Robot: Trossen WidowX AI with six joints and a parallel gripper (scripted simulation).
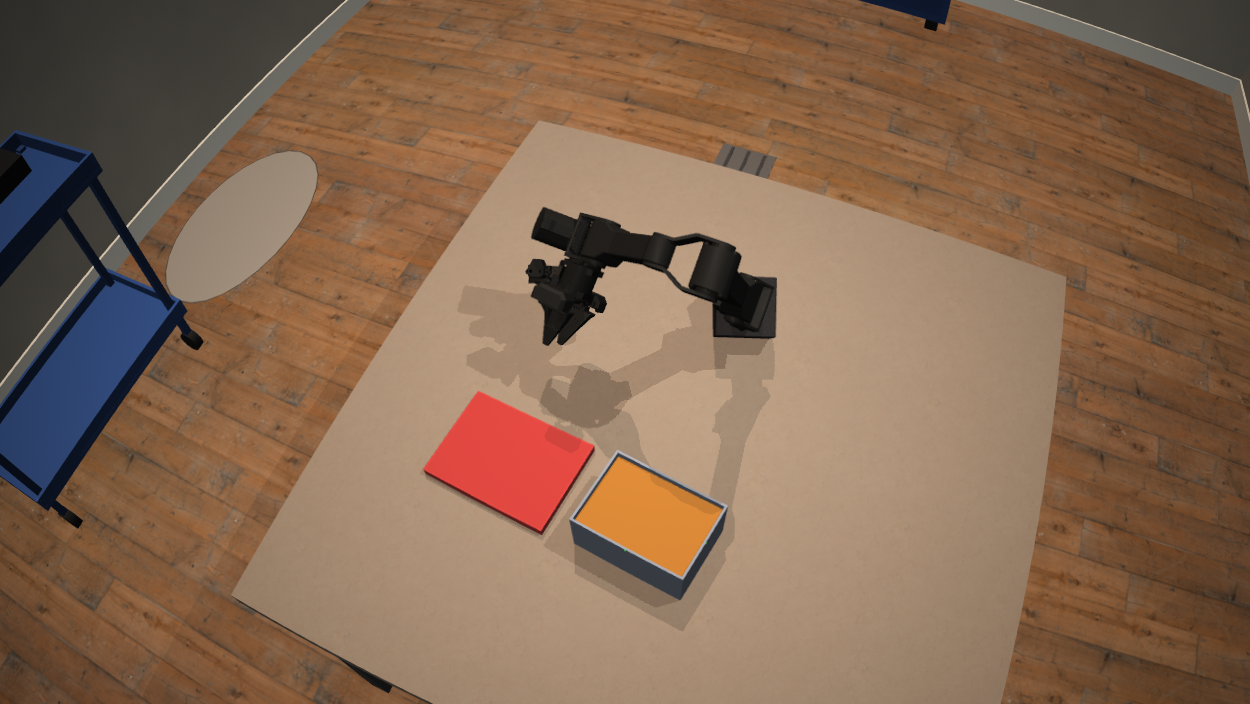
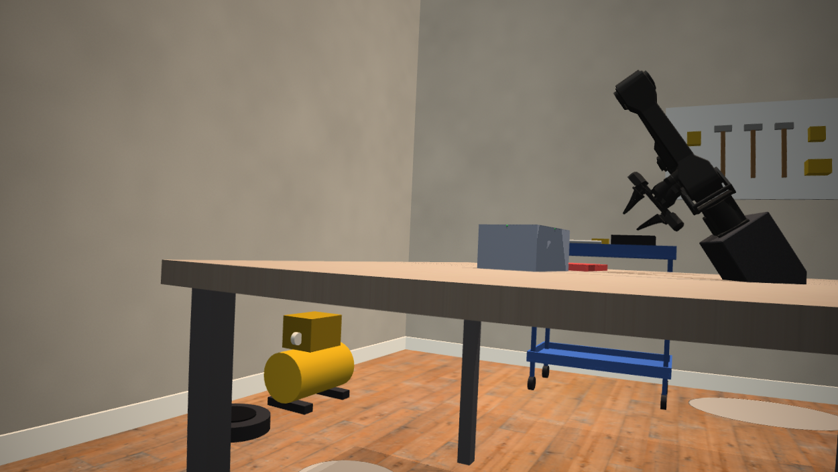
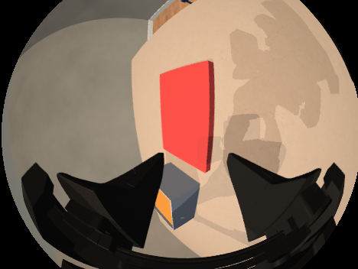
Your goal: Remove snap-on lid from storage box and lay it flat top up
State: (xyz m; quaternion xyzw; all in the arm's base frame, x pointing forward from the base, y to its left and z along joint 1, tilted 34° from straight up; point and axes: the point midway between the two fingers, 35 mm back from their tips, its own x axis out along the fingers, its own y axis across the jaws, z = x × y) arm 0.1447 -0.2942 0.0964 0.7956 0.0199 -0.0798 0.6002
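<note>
Black arm (image 1: pixel 651 249) folded above its base, wrist bent down, gripper (image 1: pixel 564 330) raised, jaws partly apart, holding nothing

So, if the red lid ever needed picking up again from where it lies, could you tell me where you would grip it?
The red lid lies flat beside the storage box, so I would probably pinch the thin edge nearest the arm, coming down from above with the gripper; the box crowds the right-hand edge. The jaws are part open and empty.

I'm in a workshop: hammers hang on a grey wall tool board (image 2: pixel 756 175) at right, and a yellow cylindrical compressor (image 2: pixel 308 369) sits lower left.
</note>
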